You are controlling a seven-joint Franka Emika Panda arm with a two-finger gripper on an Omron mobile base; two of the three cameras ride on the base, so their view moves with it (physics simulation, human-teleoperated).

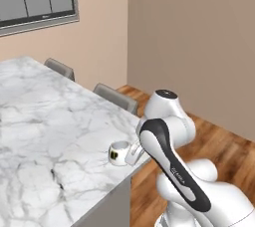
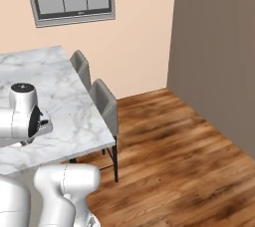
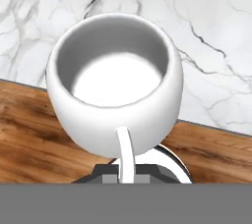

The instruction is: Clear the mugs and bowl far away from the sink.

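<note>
White mug (image 1: pixel 119 153) at the desk's (image 1: pixel 45 141) near edge.
End effector (image 3: pixel 126 175) pinches its handle, mug upright.

The white arm (image 1: pixel 167 156) rises from the base, elbow bent high, forearm reaching forward and down over the edge; the gripper (image 3: pixel 127 173) sits low, jaws pinched together on the handle of the white mug (image 3: pixel 115 83); the wrist is level.

Bare marble counter (image 1: pixel 45 136) — chairs (image 1: pixel 117 97) beyond
</note>
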